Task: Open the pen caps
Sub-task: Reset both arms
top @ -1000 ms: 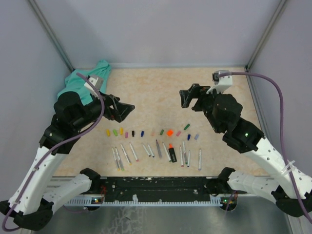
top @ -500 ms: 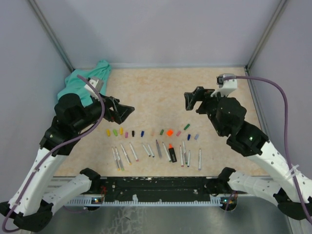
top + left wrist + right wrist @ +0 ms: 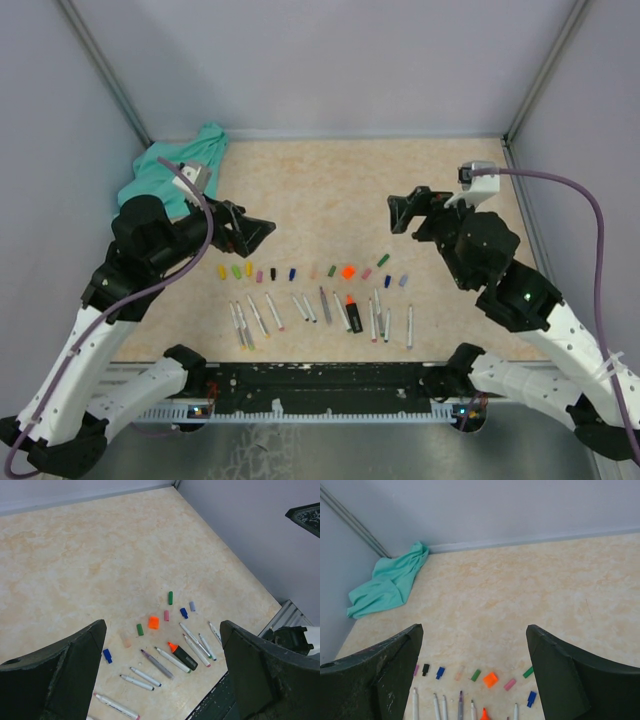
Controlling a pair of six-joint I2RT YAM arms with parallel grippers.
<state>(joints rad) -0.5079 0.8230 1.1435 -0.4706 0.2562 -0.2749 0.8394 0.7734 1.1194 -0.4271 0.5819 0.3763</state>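
The pen caps lie loose in a row across the table: yellow [image 3: 222, 271], green [image 3: 236, 270], black [image 3: 272, 273], blue [image 3: 292, 272], the larger orange one [image 3: 348, 271] and purple [image 3: 404, 281]. Uncapped pens [image 3: 323, 304] lie in a second row just in front of them. My left gripper [image 3: 262, 230] hovers open above the row's left end, holding nothing. My right gripper [image 3: 405, 210] hovers open behind the row's right end, also holding nothing. The left wrist view shows the orange cap [image 3: 153, 622] far below the left gripper [image 3: 163, 624]. The right wrist view shows the orange cap [image 3: 490, 680] below the right gripper [image 3: 474, 627].
A teal cloth [image 3: 175, 170] is bunched in the back left corner and shows as the cloth [image 3: 387, 587] in the right wrist view. A black highlighter with an orange tip [image 3: 182, 655] lies among the pens. Grey walls enclose the table on three sides.
My right arm has swung to the right, carrying its open gripper away from the table's middle. The left arm and the caps have stayed put.
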